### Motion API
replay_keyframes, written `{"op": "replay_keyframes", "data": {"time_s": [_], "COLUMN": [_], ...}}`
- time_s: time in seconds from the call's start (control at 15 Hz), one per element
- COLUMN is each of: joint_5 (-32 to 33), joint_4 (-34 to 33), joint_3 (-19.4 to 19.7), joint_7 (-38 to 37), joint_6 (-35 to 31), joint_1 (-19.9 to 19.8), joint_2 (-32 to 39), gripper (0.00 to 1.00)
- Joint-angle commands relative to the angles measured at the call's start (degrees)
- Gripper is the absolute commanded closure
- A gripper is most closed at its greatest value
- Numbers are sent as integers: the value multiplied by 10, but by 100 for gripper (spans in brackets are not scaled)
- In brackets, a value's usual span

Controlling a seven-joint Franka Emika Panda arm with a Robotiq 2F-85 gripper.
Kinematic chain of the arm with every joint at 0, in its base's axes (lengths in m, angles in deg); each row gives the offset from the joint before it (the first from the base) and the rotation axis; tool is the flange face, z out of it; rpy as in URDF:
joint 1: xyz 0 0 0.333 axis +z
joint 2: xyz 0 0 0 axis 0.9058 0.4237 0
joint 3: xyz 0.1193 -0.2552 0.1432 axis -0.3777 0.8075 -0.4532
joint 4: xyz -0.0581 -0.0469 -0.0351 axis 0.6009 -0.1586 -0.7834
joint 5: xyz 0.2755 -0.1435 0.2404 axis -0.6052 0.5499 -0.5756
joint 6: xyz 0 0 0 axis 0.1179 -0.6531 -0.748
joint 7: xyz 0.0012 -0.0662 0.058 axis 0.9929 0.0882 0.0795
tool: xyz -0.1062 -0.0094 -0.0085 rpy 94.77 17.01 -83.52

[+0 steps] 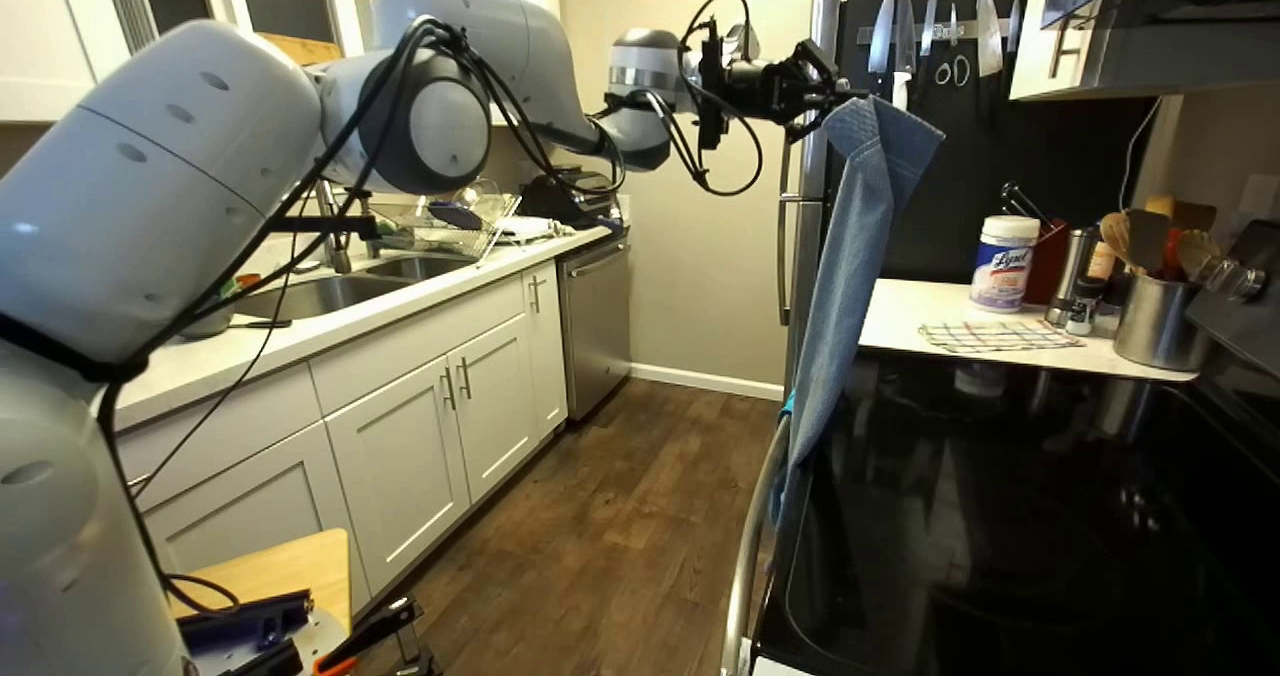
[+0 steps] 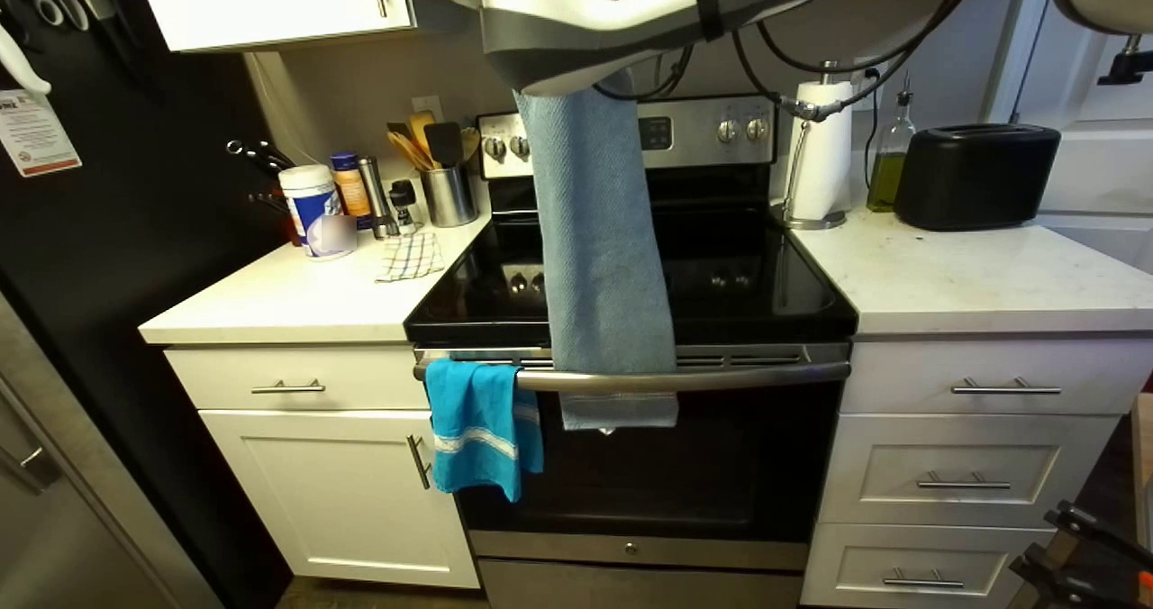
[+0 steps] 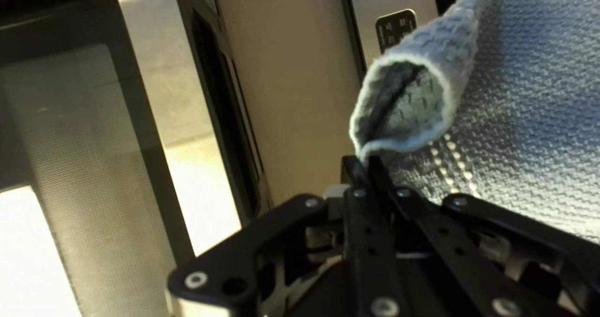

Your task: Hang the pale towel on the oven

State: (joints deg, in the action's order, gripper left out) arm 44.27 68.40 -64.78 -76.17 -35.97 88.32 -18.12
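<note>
The pale towel (image 1: 850, 256) is a light-blue cloth hanging in a long narrow strip from my gripper (image 1: 840, 96). My gripper, also in the wrist view (image 3: 364, 164), is shut on the towel's top edge, which curls open above the fingertips. In an exterior view the towel (image 2: 599, 249) runs down in front of the oven's black glass top (image 2: 748, 312). It passes behind the bar handle (image 2: 748, 377), and its lower end hangs a little below the bar against the black door. The arm hides the gripper there. The oven also shows in an exterior view (image 1: 960, 536).
A turquoise towel (image 2: 473, 438) hangs on the handle's left end in an exterior view. A range hood (image 1: 1160, 36) overhangs the stove. A wipes canister (image 1: 1003, 264) and a utensil pot (image 1: 1160, 326) stand on the counter. Knives (image 1: 905, 31) hang on the black refrigerator's side.
</note>
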Motion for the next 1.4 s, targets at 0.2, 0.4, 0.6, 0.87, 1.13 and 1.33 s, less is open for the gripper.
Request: {"op": "replay_keyframes", "data": {"time_s": [0.2,0.4,0.6,0.87,1.13,1.33], "joint_5": [-36,-46,-48,-45,-42,-44], "joint_4": [97,127,156,208,279,346], "joint_3": [-21,-27,-31,-34,-36,-36], "joint_7": [-29,-39,-48,-69,-121,-177], "joint_6": [-48,-64,-82,-102,-106,-107], "joint_1": [-24,-32,-35,-36,-36,-39], "joint_2": [-15,-15,-16,-31,-58,-87], "gripper": [99,99,99,99,99,99]}}
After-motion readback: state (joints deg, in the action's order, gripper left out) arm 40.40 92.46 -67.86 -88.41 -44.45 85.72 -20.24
